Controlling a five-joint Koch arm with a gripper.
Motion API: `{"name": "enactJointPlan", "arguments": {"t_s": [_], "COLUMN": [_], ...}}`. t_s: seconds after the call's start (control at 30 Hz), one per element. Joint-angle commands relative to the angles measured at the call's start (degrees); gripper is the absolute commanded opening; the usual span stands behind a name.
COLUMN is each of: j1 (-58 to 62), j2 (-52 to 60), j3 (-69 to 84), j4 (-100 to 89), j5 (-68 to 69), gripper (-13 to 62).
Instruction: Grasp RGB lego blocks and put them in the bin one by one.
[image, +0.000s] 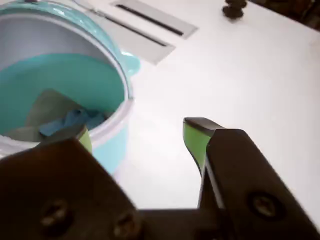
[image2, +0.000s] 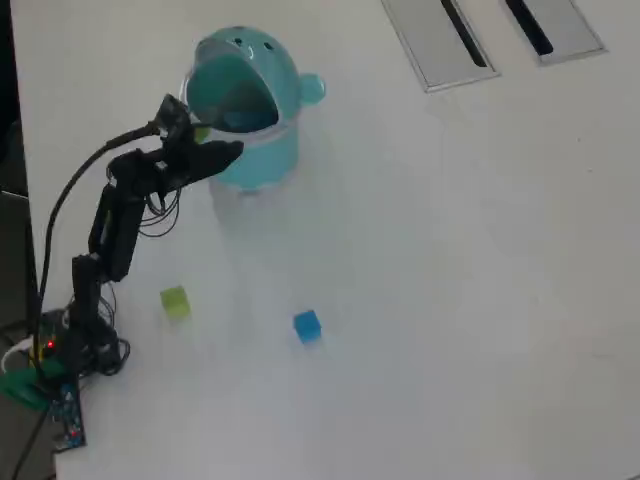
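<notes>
The claw (image: 137, 135) hung released and empty at the bin (image: 117, 125) rim, perhaps having dropped red inside, while the yellow-green block (image2: 175, 301) and blue block (image2: 307, 326) lay on the bench (image2: 450, 300).

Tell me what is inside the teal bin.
In the wrist view the bin holds a grey flap and something blue; no red cube shows, and the pincer covers part of the bottom.
</notes>
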Motion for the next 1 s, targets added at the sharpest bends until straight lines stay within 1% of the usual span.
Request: {"name": "enactJointPlan", "arguments": {"t_s": [0.0, 0.43, 0.5, 0.53, 0.8, 0.97], "j1": [0.9, 6.2, 7.0, 7.1, 9.2, 10.2], "j2": [4.4, 12.1, 12.9, 13.4, 13.4, 15.0], "j3": [-3.7, -3.0, -3.0, -2.9, -2.6, 2.3], "j4": [0.6, 8.2, 8.4, 8.5, 10.3, 11.2], "j5": [0.7, 0.7, 0.9, 0.9, 2.1, 2.2], "gripper": [33.0, 33.4, 35.9, 36.0, 35.7, 35.1]}}
